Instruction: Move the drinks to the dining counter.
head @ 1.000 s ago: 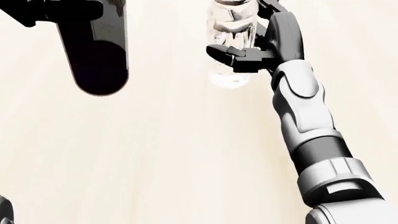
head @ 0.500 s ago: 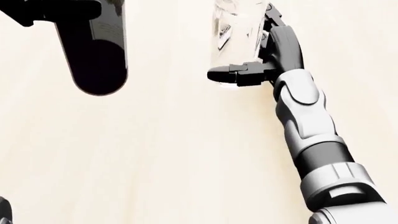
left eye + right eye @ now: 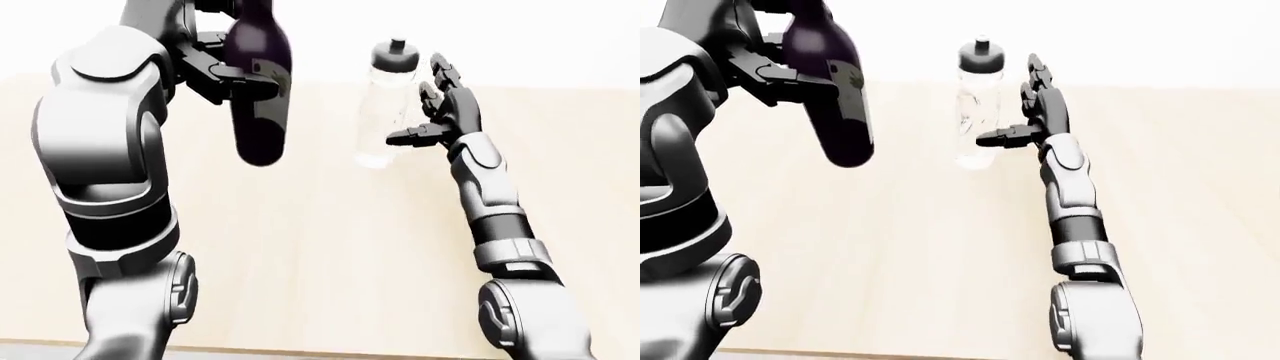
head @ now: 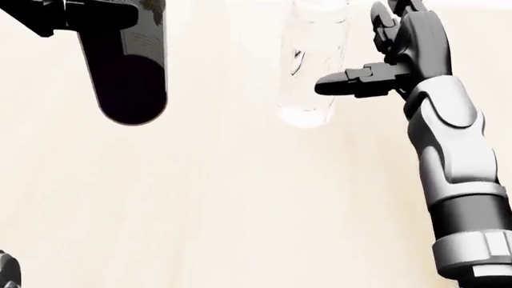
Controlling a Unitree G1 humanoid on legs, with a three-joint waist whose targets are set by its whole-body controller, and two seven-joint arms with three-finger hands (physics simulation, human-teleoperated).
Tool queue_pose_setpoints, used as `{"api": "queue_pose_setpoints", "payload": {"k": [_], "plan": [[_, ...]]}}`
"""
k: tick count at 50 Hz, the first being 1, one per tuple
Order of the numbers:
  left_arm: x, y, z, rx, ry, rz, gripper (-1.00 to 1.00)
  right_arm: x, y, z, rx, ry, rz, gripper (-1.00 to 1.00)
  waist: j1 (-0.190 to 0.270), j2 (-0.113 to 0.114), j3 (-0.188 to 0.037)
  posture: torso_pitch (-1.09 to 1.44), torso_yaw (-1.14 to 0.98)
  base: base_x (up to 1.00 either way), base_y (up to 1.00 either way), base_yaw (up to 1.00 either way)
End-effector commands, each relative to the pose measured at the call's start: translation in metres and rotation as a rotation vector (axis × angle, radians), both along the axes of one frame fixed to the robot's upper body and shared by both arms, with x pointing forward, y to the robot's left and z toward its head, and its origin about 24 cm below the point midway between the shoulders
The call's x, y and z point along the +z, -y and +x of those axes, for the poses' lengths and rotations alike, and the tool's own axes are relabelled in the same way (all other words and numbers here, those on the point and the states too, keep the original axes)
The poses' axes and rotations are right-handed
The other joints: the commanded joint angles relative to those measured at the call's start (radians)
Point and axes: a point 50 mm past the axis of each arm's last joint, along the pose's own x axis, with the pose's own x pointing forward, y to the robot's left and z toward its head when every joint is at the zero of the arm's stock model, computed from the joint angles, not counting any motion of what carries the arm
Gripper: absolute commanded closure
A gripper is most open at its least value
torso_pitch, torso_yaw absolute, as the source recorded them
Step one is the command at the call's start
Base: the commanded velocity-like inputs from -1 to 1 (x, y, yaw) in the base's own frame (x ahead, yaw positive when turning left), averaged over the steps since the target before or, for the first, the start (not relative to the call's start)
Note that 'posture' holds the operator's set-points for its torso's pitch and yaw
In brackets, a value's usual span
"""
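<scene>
Water bottle (image 3: 385,105) (clear, light, slick) stands by my spread, empty right hand (image 3: 432,112); mid-body suits gripping. Left hand (image 3: 215,64) clamps wine bottle (image 3: 260,90).

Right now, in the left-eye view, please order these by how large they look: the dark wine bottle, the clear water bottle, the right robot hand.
1. Dark wine bottle, though it may be nearer the camera.
2. Clear water bottle.
3. Right robot hand, open beside the water bottle; it looks smallest.

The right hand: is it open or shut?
Open. The right hand has its fingers spread beside the clear water bottle, not closed round it.
</scene>
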Motion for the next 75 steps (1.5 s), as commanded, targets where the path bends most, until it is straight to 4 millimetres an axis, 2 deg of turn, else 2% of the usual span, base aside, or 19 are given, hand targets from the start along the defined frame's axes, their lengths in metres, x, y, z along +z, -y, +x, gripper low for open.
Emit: {"api": "queue_pose_setpoints", "payload": {"k": [1, 7, 12, 21, 31, 36, 42, 54, 70, 73, 75], "plan": [[0.027, -0.001, -0.011, 0.006, 0.154, 0.003, 1.0, 0.027, 0.004, -0.004, 0.006, 0.101, 0.007, -1.0, 0.0, 0.002, -0.037, 0.0, 0.0, 0.0, 0.0, 0.0], [0.025, 0.006, -0.005, -0.001, 0.141, 0.012, 1.0, 0.035, 0.023, -0.022, -0.019, 0.134, 0.021, -1.0, 0.003, -0.005, -0.04, 0.0, 0.0, 0.0, 0.0, 0.0], [0.022, 0.014, 0.011, -0.005, 0.124, 0.021, 1.0, 0.039, 0.037, -0.036, -0.041, 0.158, 0.033, -1.0, 0.012, -0.021, -0.043, 0.0, 0.0, 0.0, 0.0, 0.0], [0.015, 0.023, 0.046, 0.007, 0.12, 0.014, 1.0, 0.057, 0.035, -0.045, -0.026, 0.195, 0.038, -1.0, 0.016, -0.04, -0.048, 0.0, 0.0, 0.0, 0.0, 0.0], [0.009, 0.04, 0.079, -0.028, 0.107, 0.015, 1.0, 0.065, 0.036, -0.047, -0.027, 0.208, 0.038, -1.0, 0.018, -0.045, -0.05, 0.0, 0.0, 0.0, 0.0, 0.0], [-0.004, 0.049, 0.091, -0.031, 0.088, -0.009, 1.0, 0.067, 0.039, -0.048, -0.03, 0.213, 0.04, -1.0, 0.019, -0.044, -0.051, 0.0, 0.0, 0.0, 0.0, 0.0], [-0.011, 0.056, 0.096, -0.044, 0.097, -0.018, 1.0, 0.068, 0.039, -0.05, -0.031, 0.213, 0.046, -1.0, 0.018, -0.042, -0.054, 0.0, 0.0, 0.0, 0.0, 0.0], [-0.028, 0.057, 0.102, -0.029, 0.071, -0.035, 1.0, 0.07, 0.039, -0.049, -0.036, 0.22, 0.059, -1.0, 0.016, -0.034, -0.056, 0.0, 0.0, 0.0, 0.0, 0.0], [-0.03, 0.051, 0.104, 0.021, -0.023, -0.069, 1.0, 0.066, 0.039, -0.046, -0.033, 0.218, 0.063, -1.0, 0.011, -0.029, -0.061, 0.0, 0.0, 0.0, 0.0, 0.0], [-0.029, 0.05, 0.104, 0.023, -0.02, -0.068, 0.79, 0.065, 0.039, -0.046, -0.032, 0.218, 0.064, -1.0, 0.01, -0.029, -0.061, 0.0, 0.0, 0.0, 0.0, 0.0], [-0.029, 0.05, 0.103, 0.021, -0.019, -0.068, 0.77, 0.065, 0.039, -0.046, -0.034, 0.218, 0.065, -1.0, 0.01, -0.029, -0.061, 0.0, 0.0, 0.0, 0.0, 0.0]]}}
